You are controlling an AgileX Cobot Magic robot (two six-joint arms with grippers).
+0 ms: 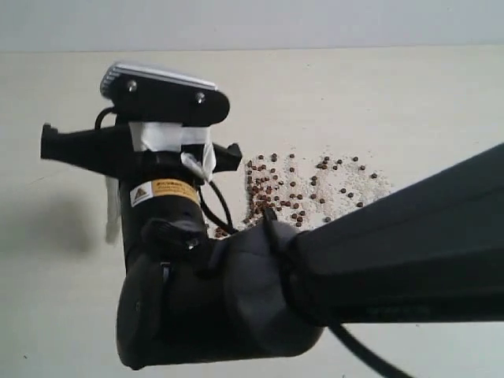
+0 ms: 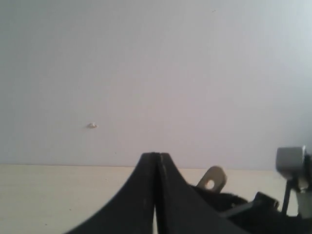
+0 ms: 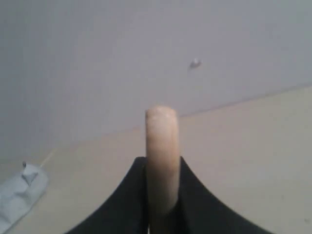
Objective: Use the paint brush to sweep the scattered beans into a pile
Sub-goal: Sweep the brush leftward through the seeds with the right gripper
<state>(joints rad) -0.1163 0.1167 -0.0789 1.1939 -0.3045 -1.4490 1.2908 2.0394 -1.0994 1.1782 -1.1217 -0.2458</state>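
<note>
The beans (image 1: 293,190) lie scattered on the cream table (image 1: 409,102), small dark reddish-brown dots mixed with pale crumbs, thickest towards their left side. The right arm (image 1: 378,260) reaches across in front of them and hides the nearest ones. My right gripper (image 3: 162,163) is shut on the paint brush (image 3: 162,141), whose cream wooden handle stands edge-on between the jaws. The handle's end with its hole (image 2: 212,178) shows in the left wrist view. The bristles show just left of the gripper's black body in the exterior view. My left gripper (image 2: 157,156) is shut with nothing in it, and it does not show in the exterior view.
The right wrist's camera housing (image 1: 161,90) and black body (image 1: 157,205) cover the table's left middle. A plain pale wall (image 1: 252,24) runs behind the table. A pale grey crumpled thing (image 3: 22,192) lies at the table's edge in the right wrist view.
</note>
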